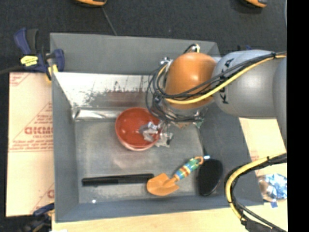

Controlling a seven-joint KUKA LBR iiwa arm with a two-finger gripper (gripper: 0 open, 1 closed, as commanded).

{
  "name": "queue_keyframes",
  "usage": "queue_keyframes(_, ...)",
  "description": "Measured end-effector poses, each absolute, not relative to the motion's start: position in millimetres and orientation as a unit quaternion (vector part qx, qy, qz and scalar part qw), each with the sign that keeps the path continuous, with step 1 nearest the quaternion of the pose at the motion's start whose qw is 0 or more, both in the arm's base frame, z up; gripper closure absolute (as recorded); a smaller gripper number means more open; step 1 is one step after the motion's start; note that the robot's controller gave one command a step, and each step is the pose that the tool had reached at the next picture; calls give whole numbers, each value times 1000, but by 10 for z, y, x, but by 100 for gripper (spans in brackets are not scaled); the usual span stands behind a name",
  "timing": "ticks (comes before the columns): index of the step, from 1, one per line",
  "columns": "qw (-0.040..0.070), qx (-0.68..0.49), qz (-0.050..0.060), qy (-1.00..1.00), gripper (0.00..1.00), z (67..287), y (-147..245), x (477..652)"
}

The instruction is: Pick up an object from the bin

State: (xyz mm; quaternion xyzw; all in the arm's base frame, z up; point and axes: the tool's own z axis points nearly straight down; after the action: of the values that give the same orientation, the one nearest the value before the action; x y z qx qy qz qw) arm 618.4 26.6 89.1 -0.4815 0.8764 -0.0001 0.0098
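Camera view shows the jaws over the three-o'clock rim of a round red plastic bowl [130, 128]; their spread cannot be told.

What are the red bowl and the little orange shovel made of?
The red bowl looks like plastic: even colour, smooth, a soft shine on its rim. The orange shovel seems plastic too, smooth and matte, with a striped, many-coloured handle. Looks alone can't settle it.
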Motion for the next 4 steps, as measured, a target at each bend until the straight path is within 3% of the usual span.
queue_keyframes(2,10,-479,-2,878,100,1826,252,6192)
queue_keyframes(3,12,-477,-2,879,100,2024,244,6201)
queue_keyframes(4,12,-475,-2,880,100,2028,243,6200)
